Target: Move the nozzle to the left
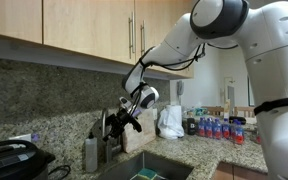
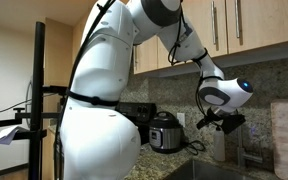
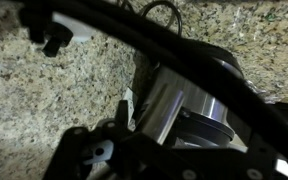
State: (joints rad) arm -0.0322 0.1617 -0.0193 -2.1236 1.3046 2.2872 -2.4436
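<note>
Shows, in both exterior views, only the gripper (image 1: 126, 121) (image 2: 220, 122) hovering above the sink (image 1: 124, 166), never a catch. Reveals in the wrist view the nozzle (image 3: 179, 100), thick steel tip between the jaws against the granite (image 3: 54, 110) behind the sink; impossible to tell whether clamped or loose. Risks skidding off the smooth steel if loose.

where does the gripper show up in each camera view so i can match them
In an exterior view: the gripper is left of centre, just above the sink.
In an exterior view: the gripper is right of centre, to the right of the cooker.
Wrist view: the gripper fills the frame, straddling the steel faucet.
Shared landmark: the speckled granite shows behind it in all three.
</note>
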